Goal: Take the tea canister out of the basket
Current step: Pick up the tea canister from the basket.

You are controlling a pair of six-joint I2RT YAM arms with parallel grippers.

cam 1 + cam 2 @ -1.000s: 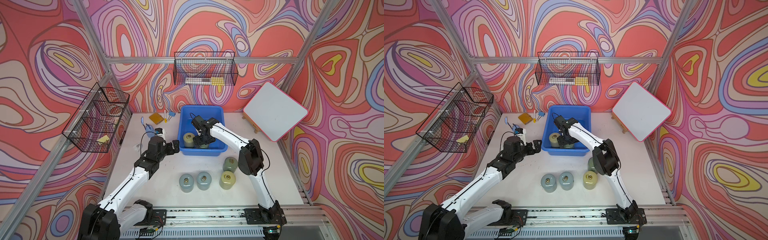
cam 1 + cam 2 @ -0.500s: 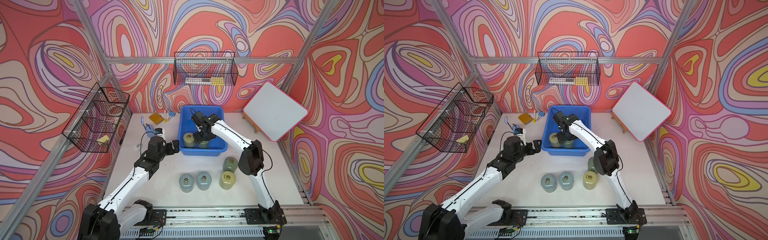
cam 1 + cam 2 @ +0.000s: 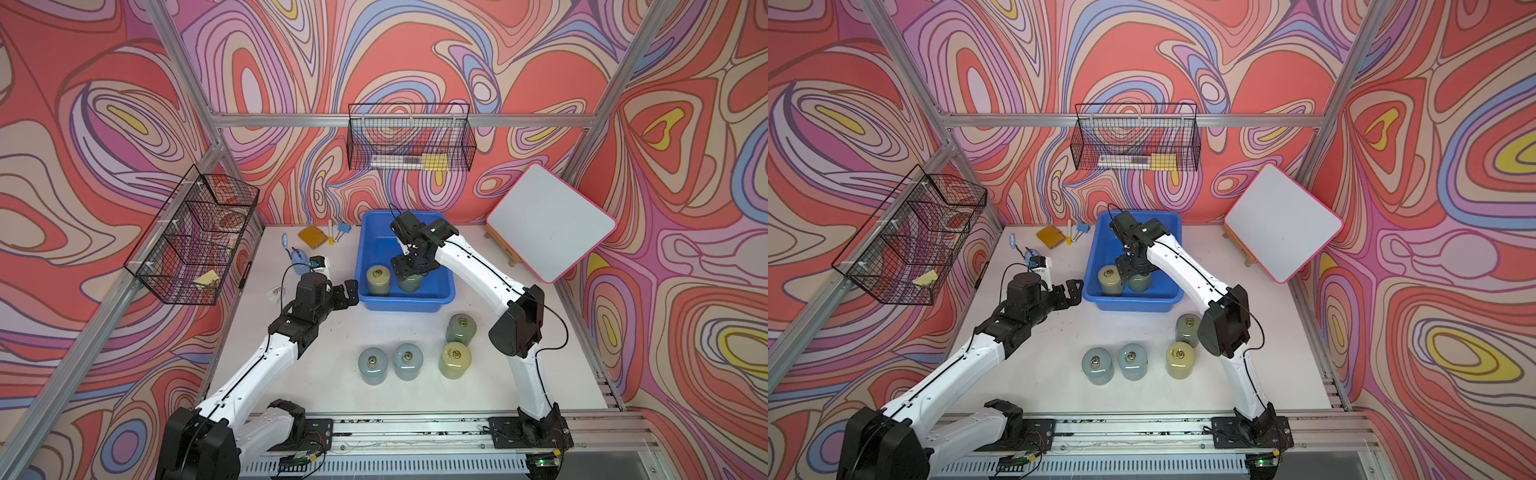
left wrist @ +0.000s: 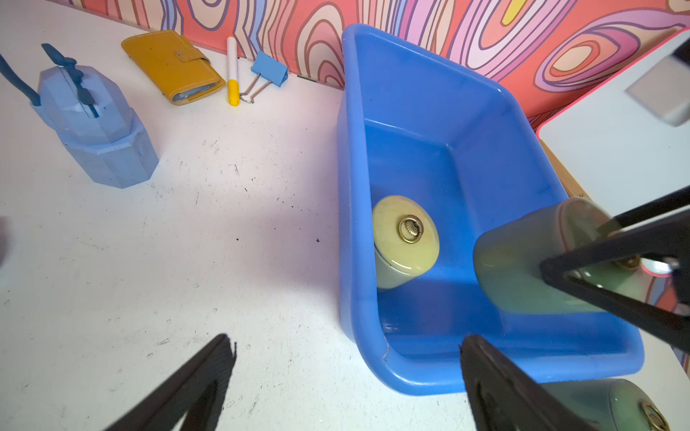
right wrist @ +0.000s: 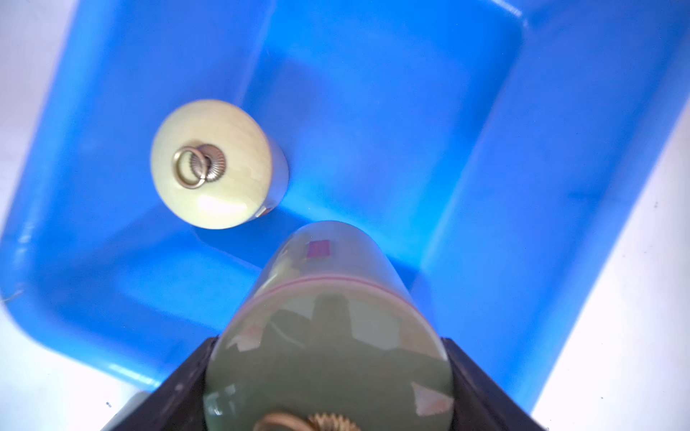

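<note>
Since the right pincer [image 3: 409, 270] is clenched round the upper body of the green tea canister [image 5: 328, 298], one jaw on each side, the step in hand looks like the lift-out. The canister is inside the basket [image 3: 405, 305], near-right part, close to the near wall; can't tell if its base is off the basket floor yet. To do it well: go straight up first, w/ no sideways drift till the base is above the rolled rim. The near wall is right beside it, and a clip there could drag the tub or twist the glossy, prob. slick body in the grip. Watch the pale yellow canister [image 3: 377, 279] just to its left, upright, apart but close, so don't swing that way. Then carry toward the near side and set down on bare bench [image 3: 332, 353], away from the four canisters [image 3: 408, 360] standing there. Left pincer [image 3: 347, 293] is released, jaws wide, holding nothing, hovering just left of the basket's near-left corner; prob. handy to steady the tub if it shifts. Writing: none readable. Only a small pink square patch [image 5: 319, 249] on the held canister's side, maybe a seal, maybe a reflection, no letters. No brand legible on basket or lids.
</note>
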